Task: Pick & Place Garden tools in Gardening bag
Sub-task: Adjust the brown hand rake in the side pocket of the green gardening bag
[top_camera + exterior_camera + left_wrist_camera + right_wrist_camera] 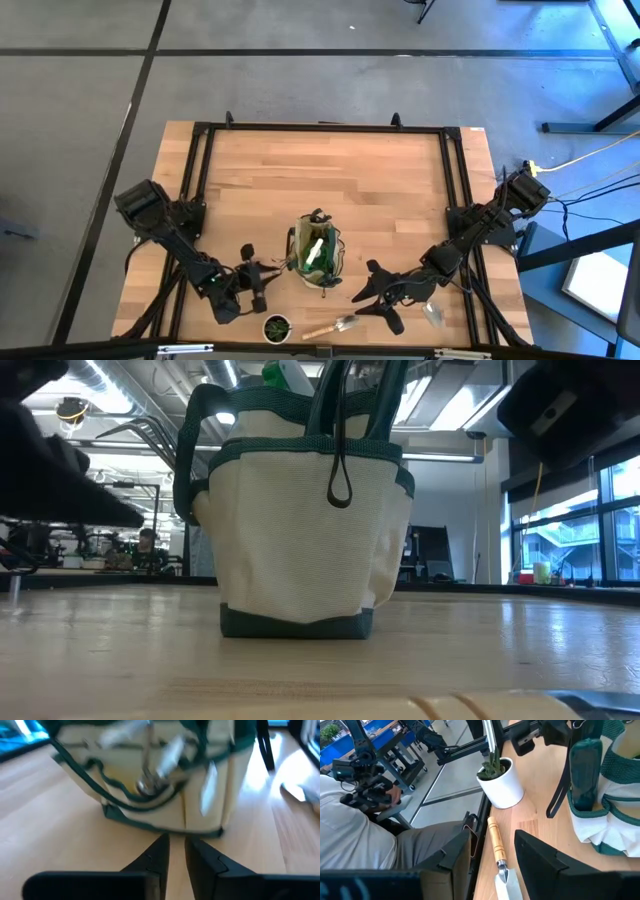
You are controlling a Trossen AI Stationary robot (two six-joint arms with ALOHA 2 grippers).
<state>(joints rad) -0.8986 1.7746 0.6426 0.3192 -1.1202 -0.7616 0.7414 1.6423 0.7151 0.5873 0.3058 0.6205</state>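
Note:
The gardening bag [316,252] stands upright on its base mid-table, pale with green trim. A green spray bottle [314,250] pokes out of its mouth, and a metal tool [150,775] sits in a side pocket. My left gripper [176,851] is low at the bag's left side, just short of its bottom edge. Its fingers are a narrow gap apart, with nothing between them. My right gripper [492,852] hovers open to the right of the bag. A wooden-handled trowel [496,845] lies flat on the table near the front edge, showing between the right fingers.
A small round pot with a green plant [277,327] stands at the front edge, left of the trowel [335,325]. Another metal tool [432,313] lies under my right arm. A person in a white shirt [355,830] sits just beyond the front edge. The far half of the table [330,170] is bare wood.

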